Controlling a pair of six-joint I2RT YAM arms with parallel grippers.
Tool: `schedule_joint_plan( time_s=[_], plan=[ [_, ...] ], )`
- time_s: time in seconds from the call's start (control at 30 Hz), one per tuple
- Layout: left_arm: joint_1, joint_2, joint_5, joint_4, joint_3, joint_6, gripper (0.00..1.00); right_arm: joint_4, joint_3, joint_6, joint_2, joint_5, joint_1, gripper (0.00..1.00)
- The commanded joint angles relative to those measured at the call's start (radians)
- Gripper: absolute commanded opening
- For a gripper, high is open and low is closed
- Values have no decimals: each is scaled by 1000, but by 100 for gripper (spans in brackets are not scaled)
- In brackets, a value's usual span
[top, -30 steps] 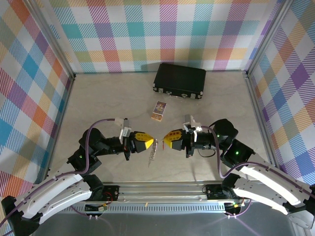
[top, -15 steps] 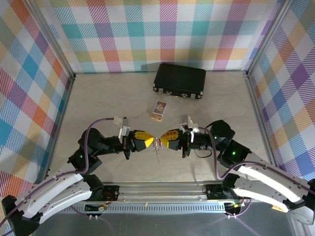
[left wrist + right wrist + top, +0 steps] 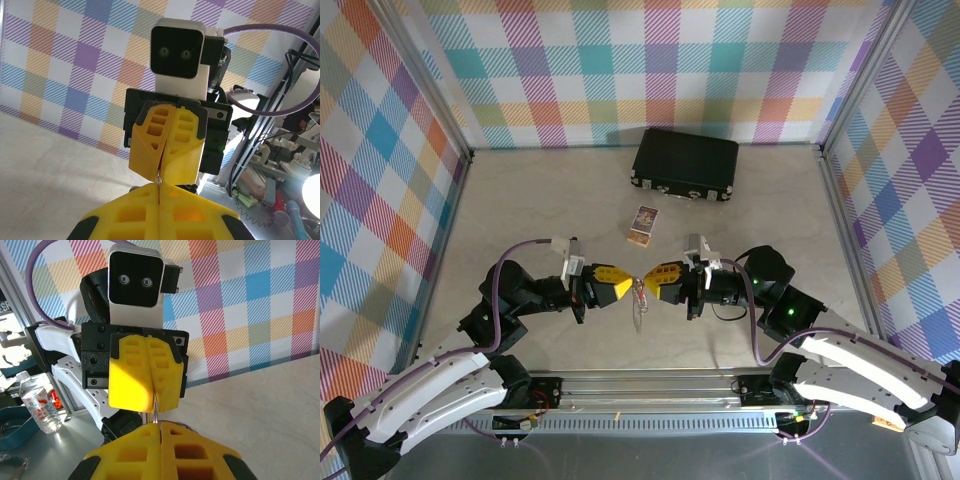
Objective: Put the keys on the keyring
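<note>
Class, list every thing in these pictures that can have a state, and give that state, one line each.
Left gripper: fingers shut, pinching the grey metal oval keyring.
Right gripper: fingers shut, tip to tip with the left.
Grey metal oval keyring: hanging in the air between both grippers.
Black rectangular case: closed, lying flat.
Small printed card: lying flat, untouched.

The left gripper [image 3: 628, 289] and the right gripper [image 3: 650, 284] have fingers of matt yellow plastic, moulded with open cells, on black plastic bodies. The keyring [image 3: 640, 303] between them is thin, bright metal that glints. The table [image 3: 520, 210] looks smooth, matt and stone-like. The far case [image 3: 685, 163] is black and slightly glossy, with metal edges. The card [image 3: 642, 225] is printed paper. The arm shells [image 3: 430, 392] are glossy white plastic.
</note>
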Motion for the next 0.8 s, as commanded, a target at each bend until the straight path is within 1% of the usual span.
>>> schedule_joint_plan(
  time_s=[0.0,0.33,0.77],
  plan=[
    [-7,-3,-3,60,12,-2,0,56,-6,-15,0,6,8,0],
    [-7,-18,-30,28,16,16,0,70,-16,-16,-14,1,9,0],
    [-7,-9,-23,34,16,10,0,95,-22,-9,2,2,9,0]
  ],
)
